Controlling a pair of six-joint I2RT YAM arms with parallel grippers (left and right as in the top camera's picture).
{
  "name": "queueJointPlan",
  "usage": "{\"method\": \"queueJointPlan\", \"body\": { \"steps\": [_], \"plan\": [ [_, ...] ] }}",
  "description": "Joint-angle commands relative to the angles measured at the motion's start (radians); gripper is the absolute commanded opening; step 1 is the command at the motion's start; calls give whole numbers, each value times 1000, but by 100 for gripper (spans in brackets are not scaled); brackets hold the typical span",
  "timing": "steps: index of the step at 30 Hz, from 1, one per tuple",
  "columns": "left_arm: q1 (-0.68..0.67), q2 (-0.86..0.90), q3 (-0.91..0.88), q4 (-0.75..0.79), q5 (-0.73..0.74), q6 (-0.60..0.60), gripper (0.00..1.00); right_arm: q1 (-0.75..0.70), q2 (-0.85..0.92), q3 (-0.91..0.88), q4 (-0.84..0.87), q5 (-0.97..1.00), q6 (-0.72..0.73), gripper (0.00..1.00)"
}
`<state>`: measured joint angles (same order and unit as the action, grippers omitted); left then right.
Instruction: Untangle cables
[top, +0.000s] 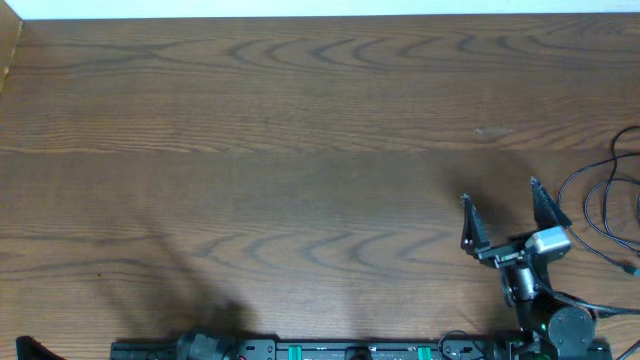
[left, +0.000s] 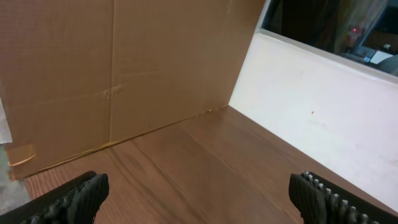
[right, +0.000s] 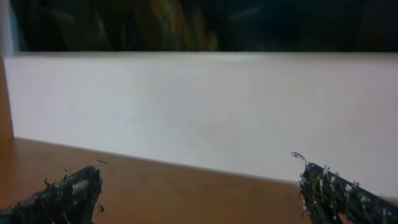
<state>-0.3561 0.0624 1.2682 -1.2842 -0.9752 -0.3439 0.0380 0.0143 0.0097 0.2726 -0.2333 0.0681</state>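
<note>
One broad wooden tabletop (top: 250, 150) fills nearly the whole overhead view, its brown grain running from 9 o'clock to 3 o'clock. A white board (top: 330, 8) edges it along 12 o'clock and shows pale and plain across the right wrist view. A brown cardboard panel (left: 112, 74) stands upright on the tabletop in the left wrist view, meeting the white board at a corner. Overhead, only a sliver of it shows near 10 o'clock.

A dark rail (top: 330, 350) with green marks lies along 6 o'clock. The right arm (top: 545, 300) rises from about 5 o'clock and points toward 12 o'clock. The left arm (top: 200, 347) is a dark shape low at 7 o'clock, mostly cut off by the frame.

The right pincer (top: 503, 205) sits over the tabletop at 4 o'clock. It is spread wide, with only bare wood showing between its two fingers (right: 68, 196). The left pincer (left: 198, 190) also gapes wide and grips nothing, its ribbed tips at the lower corners of its own view.

The cables (top: 605, 205) lie at 3 o'clock near the frame's edge. They are thin black cords in loose overlapping loops that run out of the frame. They are near the right pincer, on its 3 o'clock side, and apart from it. Their ends are too small to make out.
</note>
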Motion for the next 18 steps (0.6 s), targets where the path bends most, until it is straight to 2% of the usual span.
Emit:
{"method": "queueJointPlan", "body": {
  "steps": [1,2,7,18],
  "plan": [
    [2,-2,-4,-3,-21,-10,98,5,-10,-5,-66,18,6,99],
    [2,-2,-4,-3,-21,-10,98,5,-10,-5,-150,16,8,99],
    [2,-2,-4,-3,-21,-10,98,5,-10,-5,-319,18,36,99],
    [2,-2,-4,-3,-21,-10,98,5,-9,-5,-330,18,35,99]
  ]
}}
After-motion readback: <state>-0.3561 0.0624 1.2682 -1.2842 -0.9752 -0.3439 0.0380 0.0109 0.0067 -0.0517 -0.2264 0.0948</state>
